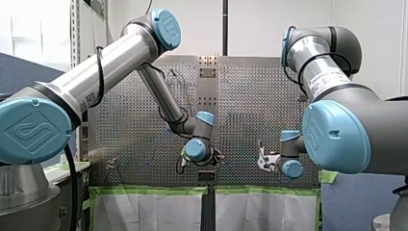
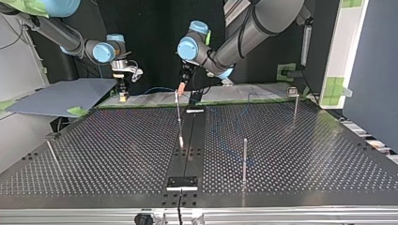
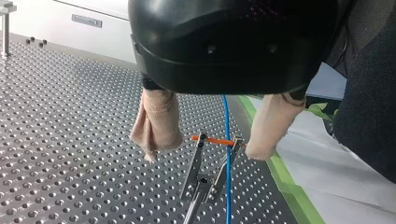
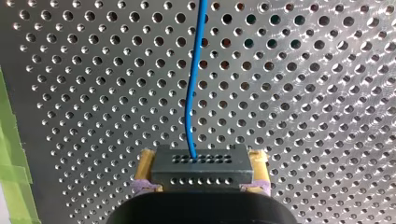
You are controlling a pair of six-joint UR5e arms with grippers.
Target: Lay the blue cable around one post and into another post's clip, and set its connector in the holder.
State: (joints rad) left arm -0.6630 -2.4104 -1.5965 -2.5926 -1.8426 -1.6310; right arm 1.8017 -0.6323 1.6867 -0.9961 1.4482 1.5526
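- My left gripper [image 3: 204,155], pads [image 3: 156,133] apart, straddles the clip [image 3: 201,175] and blue cable [image 3: 227,116];
- my right gripper [image 4: 201,169] clamps the connector [image 4: 201,163] between 2 yellow pads [image 4: 145,164].

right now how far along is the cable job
Only the turn around one post looks finished. My right gripper holds the connector, so the holder is unfilled. The blue cable runs past the clip ahead of my open left gripper; whether it is seated I cannot tell. Left: finishing at the clip, seating the connector.

2 pincers [image 3: 205,154] [image 4: 201,163], 1 blue cbl [image 4: 189,102], 1 conn. [image 4: 201,179], 4 posts [image 2: 179,117] [image 2: 244,159] [image 2: 295,105] [image 2: 52,151] (1 leaning).
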